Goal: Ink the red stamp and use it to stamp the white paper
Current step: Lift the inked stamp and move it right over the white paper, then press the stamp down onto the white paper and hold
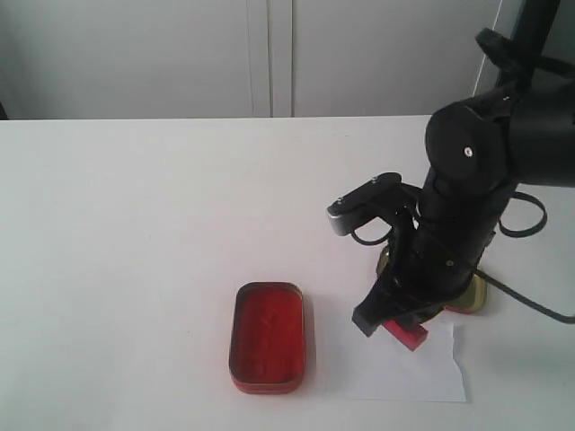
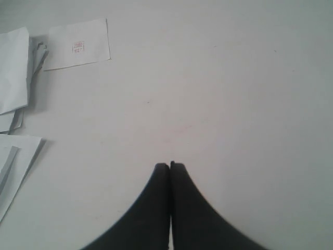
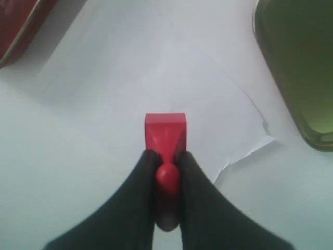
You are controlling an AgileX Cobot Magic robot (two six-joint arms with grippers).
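My right gripper (image 3: 166, 155) is shut on the knobbed handle of the red stamp (image 3: 165, 134), whose flat base points down at the white paper (image 3: 156, 78). In the exterior view the red stamp (image 1: 406, 335) hangs over the back part of the white paper (image 1: 422, 373), under my right gripper (image 1: 395, 316). I cannot tell whether the base touches the sheet. The paper's torn corner (image 3: 260, 140) lies beside the stamp. My left gripper (image 2: 170, 165) is shut with nothing in it, over bare table, and is out of the exterior view.
An open oblong tin of red ink (image 1: 267, 337) lies left of the paper. Its gold-lined lid (image 1: 476, 294) sits behind the right arm. In the left wrist view several white sheets (image 2: 13, 67) lie at one side, one stamped sheet (image 2: 78, 44) among them.
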